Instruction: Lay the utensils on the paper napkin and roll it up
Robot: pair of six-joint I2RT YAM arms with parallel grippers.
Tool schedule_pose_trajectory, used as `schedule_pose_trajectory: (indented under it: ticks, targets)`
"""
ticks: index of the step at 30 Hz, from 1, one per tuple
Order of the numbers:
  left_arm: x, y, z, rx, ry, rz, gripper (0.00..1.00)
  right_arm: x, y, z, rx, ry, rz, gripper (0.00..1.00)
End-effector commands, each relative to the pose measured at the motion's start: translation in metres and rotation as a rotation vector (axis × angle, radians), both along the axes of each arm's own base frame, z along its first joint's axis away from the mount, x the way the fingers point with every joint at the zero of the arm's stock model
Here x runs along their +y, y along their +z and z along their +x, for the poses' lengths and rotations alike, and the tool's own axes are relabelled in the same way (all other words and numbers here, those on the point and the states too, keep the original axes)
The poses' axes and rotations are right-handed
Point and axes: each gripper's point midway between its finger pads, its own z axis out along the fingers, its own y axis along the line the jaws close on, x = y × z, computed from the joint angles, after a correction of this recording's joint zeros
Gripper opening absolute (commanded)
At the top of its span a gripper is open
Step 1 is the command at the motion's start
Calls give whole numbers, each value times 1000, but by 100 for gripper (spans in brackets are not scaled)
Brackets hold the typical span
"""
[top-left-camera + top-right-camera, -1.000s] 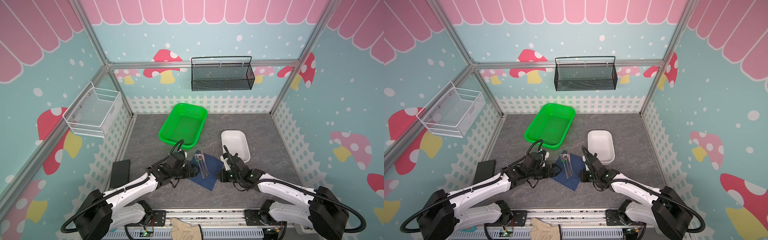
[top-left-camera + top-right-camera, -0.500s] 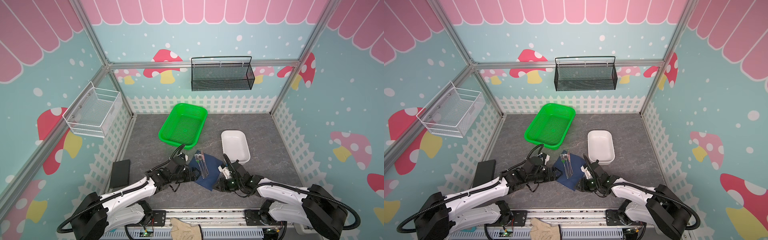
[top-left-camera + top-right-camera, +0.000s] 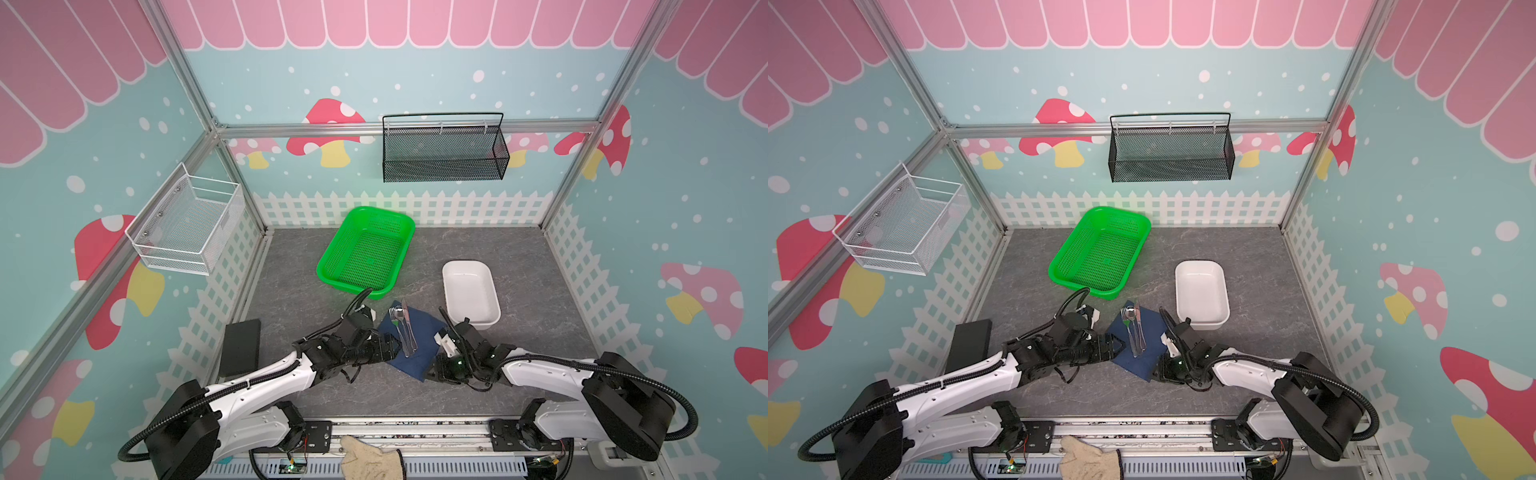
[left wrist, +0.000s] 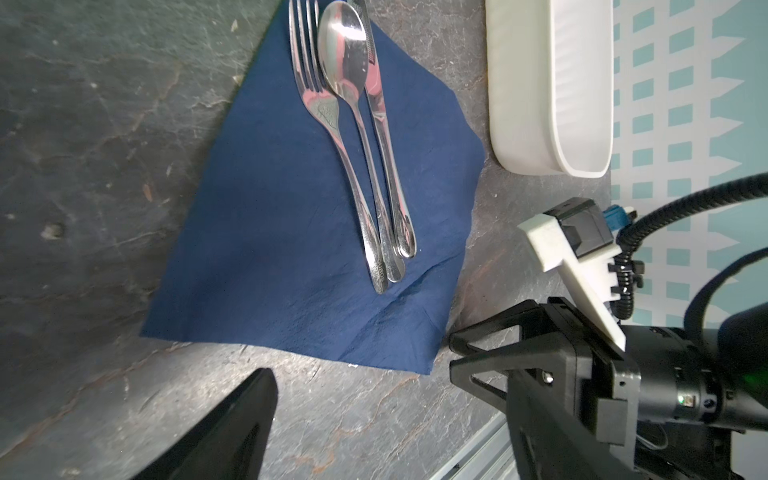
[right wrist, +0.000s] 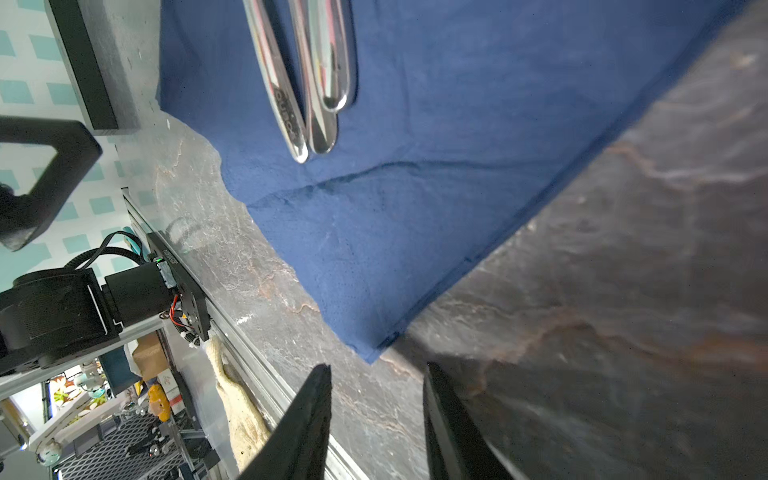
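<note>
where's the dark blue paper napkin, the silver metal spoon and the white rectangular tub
dark blue paper napkin [image 4: 266, 241], left wrist view, bare middle of the sheet
silver metal spoon [image 4: 343, 50], left wrist view, its bowl
white rectangular tub [image 4: 519, 91], left wrist view, outer side wall

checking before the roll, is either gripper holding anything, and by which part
Nothing is held. The left gripper and right gripper stand open beside the paper napkin, off the utensils.

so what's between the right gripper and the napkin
Only a sliver of bare table; in the right wrist view a corner of the napkin lies just ahead of the open right gripper.
</note>
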Motion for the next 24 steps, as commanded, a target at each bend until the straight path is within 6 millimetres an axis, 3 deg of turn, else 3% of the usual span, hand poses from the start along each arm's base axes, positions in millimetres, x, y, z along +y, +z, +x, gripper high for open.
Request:
schedule_pose_trajectory:
  ticks: [1,5,9,14,16,24]
  targets:
    - [-5,11,4,-7,10,-26,89,-14,-14,-2,26,-58,-62,41]
    - [0,13,6,9,37,19,89,-2,-12,-6,101,-44,-39,41]
    - [-3,16,1,46,35,-9,89,-4,-11,-2,119,-137,-12,41]
    - [2,23,-4,13,33,-19,89,-9,-17,0,87,-112,-54,42]
    - [4,30,-7,-5,40,-52,89,-1,-16,-3,88,-60,-29,42]
    - [6,28,-15,-8,28,-90,89,4,-10,16,24,-113,-13,42]
